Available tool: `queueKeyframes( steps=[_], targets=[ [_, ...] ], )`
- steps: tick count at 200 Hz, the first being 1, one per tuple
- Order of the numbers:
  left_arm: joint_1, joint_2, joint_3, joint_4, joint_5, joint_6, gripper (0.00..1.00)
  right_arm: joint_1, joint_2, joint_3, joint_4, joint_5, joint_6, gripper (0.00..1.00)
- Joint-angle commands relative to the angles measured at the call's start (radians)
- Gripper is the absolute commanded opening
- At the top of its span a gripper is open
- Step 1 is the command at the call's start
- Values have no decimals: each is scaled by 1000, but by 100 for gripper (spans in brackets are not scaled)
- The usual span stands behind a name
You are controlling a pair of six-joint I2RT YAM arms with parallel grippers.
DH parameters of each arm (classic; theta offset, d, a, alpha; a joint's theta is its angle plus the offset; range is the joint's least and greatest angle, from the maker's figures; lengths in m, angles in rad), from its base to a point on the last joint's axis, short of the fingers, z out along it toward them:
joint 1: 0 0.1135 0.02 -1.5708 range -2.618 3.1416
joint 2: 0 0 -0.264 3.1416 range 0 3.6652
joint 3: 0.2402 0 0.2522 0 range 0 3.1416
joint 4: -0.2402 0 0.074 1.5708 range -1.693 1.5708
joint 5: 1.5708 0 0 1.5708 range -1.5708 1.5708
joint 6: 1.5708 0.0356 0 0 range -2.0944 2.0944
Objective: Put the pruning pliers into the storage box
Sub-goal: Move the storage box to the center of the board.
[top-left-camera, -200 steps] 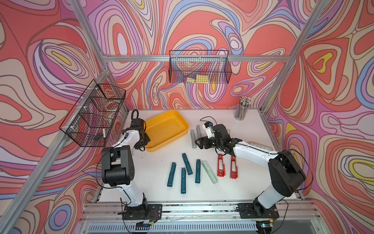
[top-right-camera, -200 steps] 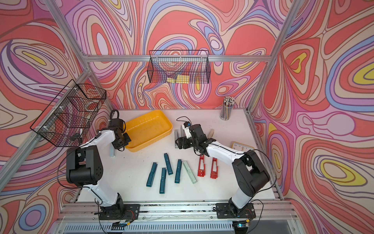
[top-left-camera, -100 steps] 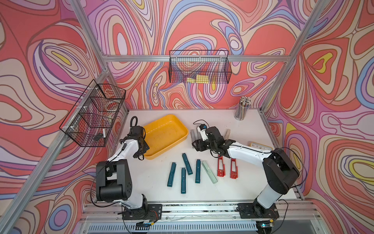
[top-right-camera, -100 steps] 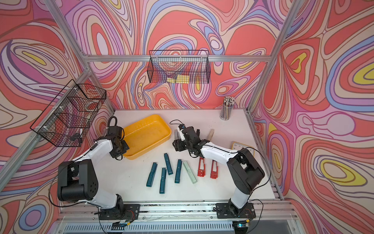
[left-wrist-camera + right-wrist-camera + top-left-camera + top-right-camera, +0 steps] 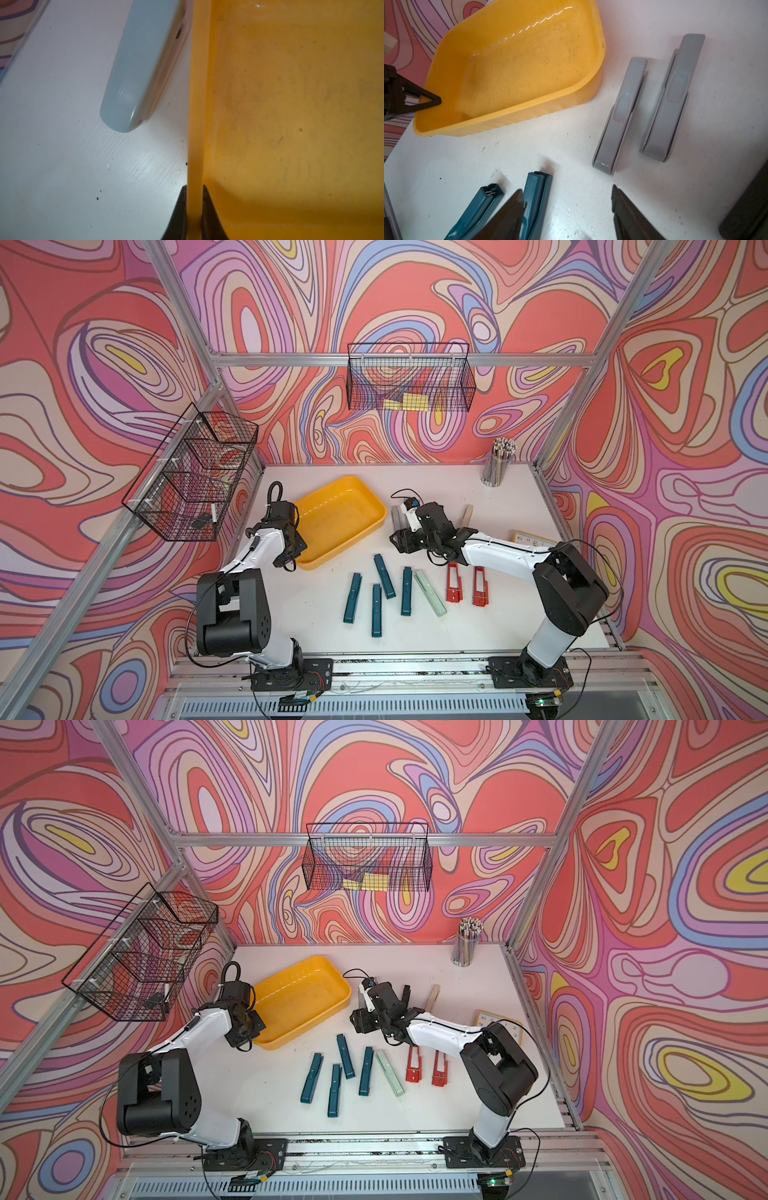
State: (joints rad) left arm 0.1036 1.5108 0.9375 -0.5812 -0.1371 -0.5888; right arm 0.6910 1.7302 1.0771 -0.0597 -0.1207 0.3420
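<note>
The yellow storage box [image 5: 349, 545] sits at the table's left middle. My left gripper [image 5: 194, 191] is shut on its near left rim [image 5: 195, 104]; a pale grey pruning plier [image 5: 141, 62] lies just outside that rim. My right gripper [image 5: 566, 194] hangs open over bare table right of the box, holding nothing. Two grey pliers [image 5: 618, 116] lie ahead of it and a teal one [image 5: 537, 199] is by one fingertip. Several teal pliers [image 5: 383, 570], a mint one [image 5: 430, 593] and two red slotted ones [image 5: 454, 583] lie near the front. A beige one [image 5: 467, 514] lies behind my right arm.
A cup of pencils [image 5: 496, 466] stands at the back right. A small yellow clock [image 5: 534, 538] lies by the right edge. Black wire baskets hang on the back wall [image 5: 409, 381] and the left wall [image 5: 191, 485].
The storage box has slid toward the front with my left gripper clamped on its rim. My right gripper has moved left and forward, and its jaws have narrowed a little.
</note>
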Motion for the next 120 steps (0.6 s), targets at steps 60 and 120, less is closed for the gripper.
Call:
queueKeyframes(
  steps=[60, 120],
  targets=[
    [-2, -30, -37, -72, 0, 9, 24, 7, 67, 46, -29, 34, 15, 66],
    [-4, -102, -42, -64, 19, 21, 53, 7, 110, 95, -59, 47, 14, 67]
  ],
)
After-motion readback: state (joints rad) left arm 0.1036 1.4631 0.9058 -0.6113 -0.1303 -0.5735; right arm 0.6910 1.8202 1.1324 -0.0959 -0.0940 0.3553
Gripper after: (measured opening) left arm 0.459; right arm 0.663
